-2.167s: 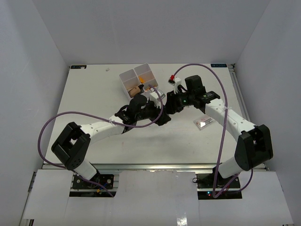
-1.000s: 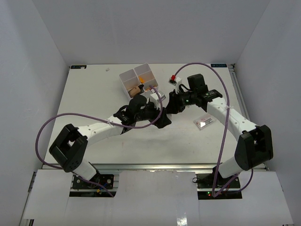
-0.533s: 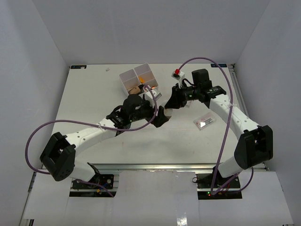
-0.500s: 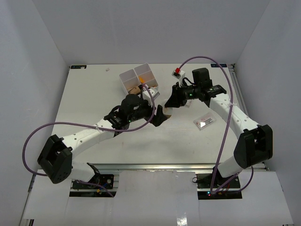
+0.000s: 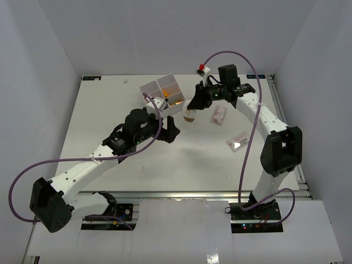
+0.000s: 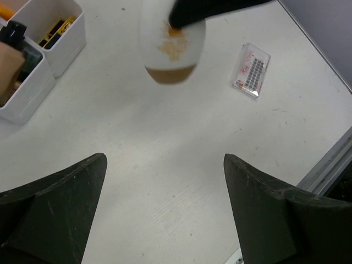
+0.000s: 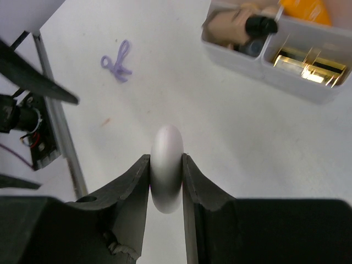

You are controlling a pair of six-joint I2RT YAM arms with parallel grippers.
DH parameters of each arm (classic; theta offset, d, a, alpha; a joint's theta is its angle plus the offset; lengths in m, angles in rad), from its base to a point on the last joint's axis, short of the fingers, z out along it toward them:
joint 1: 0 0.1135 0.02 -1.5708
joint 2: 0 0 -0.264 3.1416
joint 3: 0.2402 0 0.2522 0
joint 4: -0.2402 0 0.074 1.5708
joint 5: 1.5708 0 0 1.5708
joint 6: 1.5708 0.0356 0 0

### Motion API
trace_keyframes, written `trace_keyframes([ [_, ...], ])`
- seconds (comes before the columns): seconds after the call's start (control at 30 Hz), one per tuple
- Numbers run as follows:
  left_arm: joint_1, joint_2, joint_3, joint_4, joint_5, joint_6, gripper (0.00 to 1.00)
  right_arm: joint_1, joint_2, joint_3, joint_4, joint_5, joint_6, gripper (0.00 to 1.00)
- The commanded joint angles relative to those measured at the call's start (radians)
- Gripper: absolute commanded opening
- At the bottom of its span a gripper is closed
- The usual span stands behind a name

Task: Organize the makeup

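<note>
"What are the arms like?"

"Twins. The left arm [image 5: 82,168] and right arm [image 5: 258,113] both have white shells and chunky black joints, each with a loose purple cable [image 5: 225,53]."

"And the hands?"

"Left hand [image 6: 165,220] and right hand [image 7: 166,165] are matte black, with two blunt fingers [image 6: 55,209] each. There's a small red plug [image 5: 201,69] on the right cable."

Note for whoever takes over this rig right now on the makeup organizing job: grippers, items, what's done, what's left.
Grippers: left gripper open and empty above the table; right gripper shut on a sponge, held in the air beside the white box.
Done: orange tube, dark-capped bottle and gold lipstick are in the box.
Left: box the sponge; a clear packet, a second packet and the purple loop lie on the table.
</note>
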Motion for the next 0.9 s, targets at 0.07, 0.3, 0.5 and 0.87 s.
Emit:
trace_keyframes([
  [0.07, 0.024, -0.203, -0.063, -0.168, -0.015, -0.137, 0.98, -0.002, 0.246, 0.401, 0.003, 0.031, -0.042, 0.11],
  [0.3, 0.027, -0.394, -0.114, -0.248, -0.062, -0.207, 0.98, 0.003, 0.469, 0.689, 0.069, 0.071, -0.028, 0.1],
  [0.5, 0.026, -0.49, -0.131, -0.303, -0.11, -0.263, 0.98, 0.01, 0.525, 0.717, 0.197, 0.12, -0.055, 0.09],
  [0.87, 0.027, -0.566, -0.191, -0.34, -0.14, -0.312, 0.98, 0.018, 0.55, 0.708, 0.332, 0.141, -0.055, 0.08],
])
